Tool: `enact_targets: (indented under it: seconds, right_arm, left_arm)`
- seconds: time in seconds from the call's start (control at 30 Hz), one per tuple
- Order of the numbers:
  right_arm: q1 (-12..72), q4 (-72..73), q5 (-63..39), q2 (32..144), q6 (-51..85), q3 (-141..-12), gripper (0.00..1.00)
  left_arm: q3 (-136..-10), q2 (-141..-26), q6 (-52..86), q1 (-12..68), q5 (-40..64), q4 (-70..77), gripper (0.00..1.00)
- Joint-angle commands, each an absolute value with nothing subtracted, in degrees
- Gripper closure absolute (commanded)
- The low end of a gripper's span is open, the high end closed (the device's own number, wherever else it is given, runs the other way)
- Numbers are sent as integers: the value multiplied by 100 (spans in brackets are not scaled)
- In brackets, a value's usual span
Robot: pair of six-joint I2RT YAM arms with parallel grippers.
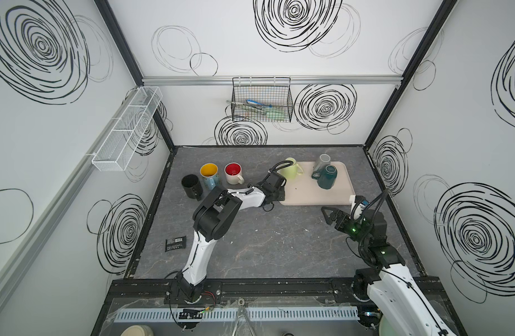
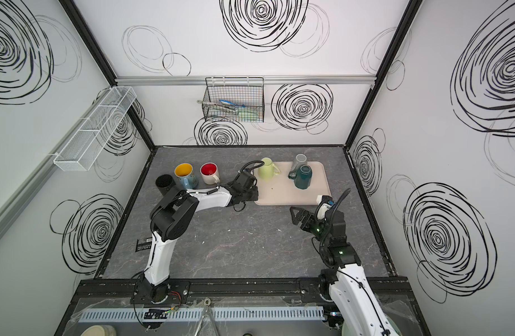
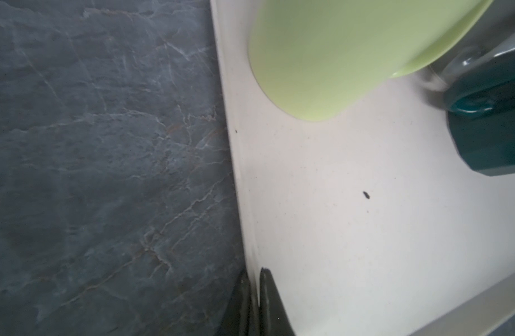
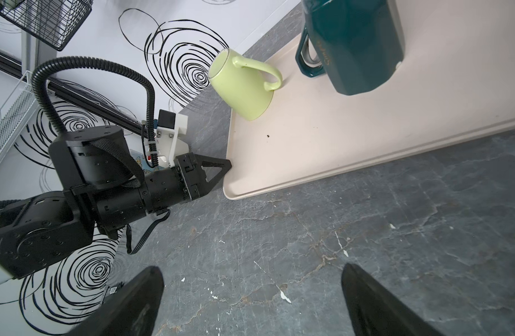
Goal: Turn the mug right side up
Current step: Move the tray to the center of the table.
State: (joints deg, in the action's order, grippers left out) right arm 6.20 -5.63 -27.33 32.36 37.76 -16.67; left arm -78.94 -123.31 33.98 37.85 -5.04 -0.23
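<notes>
The left tool (image 3: pixel 254 275) is clamped shut on the side rim of a beige tray (image 3: pixel 337 232), one finger on either side of the edge. Just ahead of it, along the same rim, a pale green mug (image 3: pixel 323 58) stands mouth-down. Further off to the tool's right, a teal mug (image 4: pixel 361 43) sits upended on the tray beside a grey mug (image 1: pixel 323 163). The right tool (image 4: pixel 251 267) hangs wide open and empty over the dark marbled surface (image 4: pixel 308 232), near the tray's front edge
</notes>
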Motion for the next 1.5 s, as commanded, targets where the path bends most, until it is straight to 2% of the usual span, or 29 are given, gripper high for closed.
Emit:
enact_targets:
  seconds: [0.0,0.3,1.0,1.1,1.47]
  right_arm:
    - [597,-385,-2700,3268,3833,-1705,0]
    - [598,-379,-2611,3226,3846,-1614,0]
    - [602,-53,-2625,3524,3755,-1508,0]
    - [604,-193,-2501,3652,3696,-1657,0]
    - [598,-138,-2730,3952,3722,-1724,0]
  left_arm:
    - [-7660,-12482,3060,3705,-933,-1135,90]
    - [-6940,-12046,2892,3498,-1130,-1161,94]
    - [-4766,-10553,2793,3124,-1384,-987,96]
    - [-4350,-10227,2849,2900,-1182,-757,95]
    - [-4077,-9592,2832,2663,-1241,-1056,96]
